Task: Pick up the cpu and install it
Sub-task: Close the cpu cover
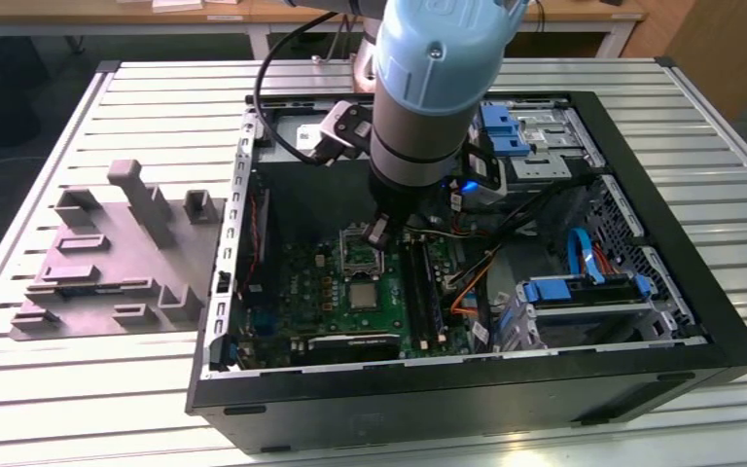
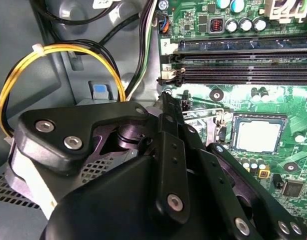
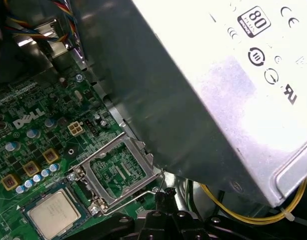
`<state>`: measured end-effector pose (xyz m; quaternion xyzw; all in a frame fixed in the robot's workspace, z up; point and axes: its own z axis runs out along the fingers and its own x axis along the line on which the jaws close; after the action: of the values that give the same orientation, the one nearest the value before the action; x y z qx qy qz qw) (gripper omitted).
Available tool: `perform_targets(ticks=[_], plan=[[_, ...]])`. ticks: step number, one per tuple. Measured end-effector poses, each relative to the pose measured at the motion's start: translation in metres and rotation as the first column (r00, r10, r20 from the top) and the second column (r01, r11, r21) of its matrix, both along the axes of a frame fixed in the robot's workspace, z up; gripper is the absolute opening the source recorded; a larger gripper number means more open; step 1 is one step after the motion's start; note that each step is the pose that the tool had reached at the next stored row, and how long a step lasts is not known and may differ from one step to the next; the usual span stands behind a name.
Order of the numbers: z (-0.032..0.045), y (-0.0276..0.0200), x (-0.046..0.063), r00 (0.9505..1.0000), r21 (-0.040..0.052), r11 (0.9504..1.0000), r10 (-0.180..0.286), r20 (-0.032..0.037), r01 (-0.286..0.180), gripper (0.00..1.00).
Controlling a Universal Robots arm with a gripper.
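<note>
The cpu [image 2: 257, 134] lies flat in its socket on the green motherboard [image 2: 293, 105], silvery top up; I also see the cpu [image 3: 54, 212] in the first wrist view and the cpu [image 1: 365, 293] in the exterior view. The hollow silver frame [image 3: 118, 170] stands hinged open beside the socket. My gripper [image 3: 161, 194] is shut with nothing seen in it, its tip close to the hooked end of the thin wire lever [image 3: 143, 192]. The gripper [image 1: 379, 233] hangs over the open frame, and the gripper [image 2: 166, 97] ends a short way from the chip.
The open black computer case [image 1: 685, 292] rests on a slatted metal table [image 1: 153, 107]. A grey power-supply box [image 3: 218, 90] looms close by. Black memory slots [image 2: 243, 60], yellow and black cables [image 2: 23, 75] and blue drive brackets [image 1: 582, 287] crowd the inside. A grey fixture [image 1: 114, 253] sits at the exterior view's left.
</note>
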<state>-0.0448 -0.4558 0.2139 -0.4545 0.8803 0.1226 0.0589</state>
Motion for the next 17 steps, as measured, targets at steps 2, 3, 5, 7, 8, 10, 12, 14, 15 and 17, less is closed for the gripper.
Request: perform_targets(ticks=[2,3,5,7,8,10,12,14,15,17], plan=[[-0.0003,0.0001,0.0001,1.0,0.0008,1.0,0.0,0.0002,0.0,0.11],[-0.0003,0.0001,0.0001,1.0,0.0009,1.0,0.0,0.0002,0.0,0.11],[-0.0005,0.0004,0.0003,1.0,0.001,1.0,0.0,0.0002,0.0,0.11],[-0.0006,0.0014,0.0006,1.0,0.0008,1.0,0.0,0.0002,0.0,0.11],[-0.0007,0.002,0.0008,1.0,0.0008,1.0,0.0,0.0002,0.0,0.11],[-0.0012,0.003,0.0009,1.0,0.0009,1.0,0.0,0.0002,0.0,0.11],[-0.0018,0.0037,0.0009,1.0,0.0011,1.0,0.0,0.0002,0.0,0.11],[-0.0022,0.0043,0.0009,1.0,0.0009,1.0,0.0,0.0002,0.0,0.11],[-0.0024,0.0046,0.0009,1.0,0.0009,1.0,0.0,0.0001,0.0,0.11],[-0.0029,0.0053,0.0009,1.0,0.001,1.0,0.0,0.0002,0.0,0.11]])
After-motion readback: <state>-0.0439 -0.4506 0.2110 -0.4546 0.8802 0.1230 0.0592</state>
